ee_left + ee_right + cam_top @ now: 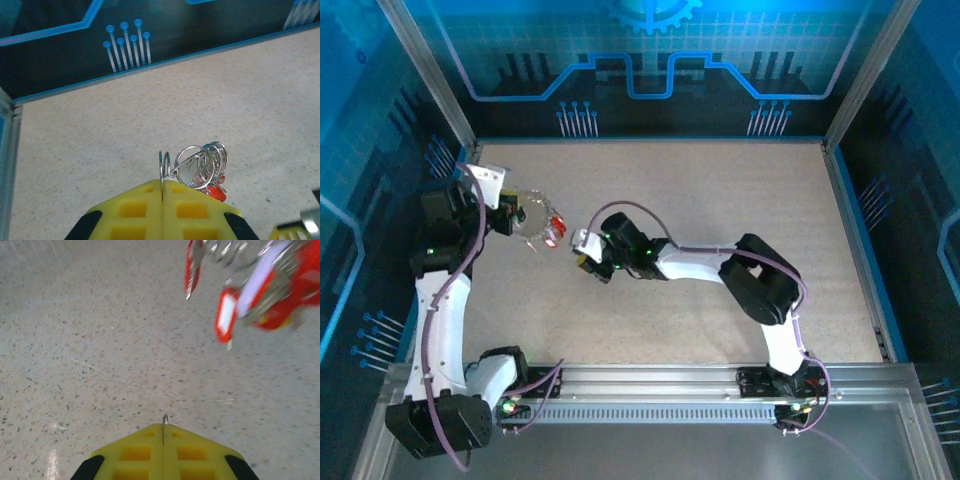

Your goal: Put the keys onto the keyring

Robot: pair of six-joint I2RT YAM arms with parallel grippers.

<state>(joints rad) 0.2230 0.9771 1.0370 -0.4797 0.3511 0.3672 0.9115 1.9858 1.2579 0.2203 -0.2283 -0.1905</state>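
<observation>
My left gripper [162, 184] is shut on a silver ring of the keyring [164, 162], held above the table. From it hang several linked silver rings [207, 162] carrying the keys [216, 190], whose red tags show below. In the top view the left gripper [517, 216] is at the left of the table, with the keys [552, 230] dangling just right of it. My right gripper [582, 255] is close by on their right, low over the table. The right gripper [164, 426] is shut, and a small silver metal loop [165, 418] pokes out between its yellow pads. The red-tagged keys [250, 295] hang ahead and to its upper right.
The speckled beige table [720, 190] stretches open to the back and right. Blue enclosure walls [125, 45] run along the far and side edges. The right arm [700, 265] lies across the middle, and a metal rail [650, 385] runs along the near edge.
</observation>
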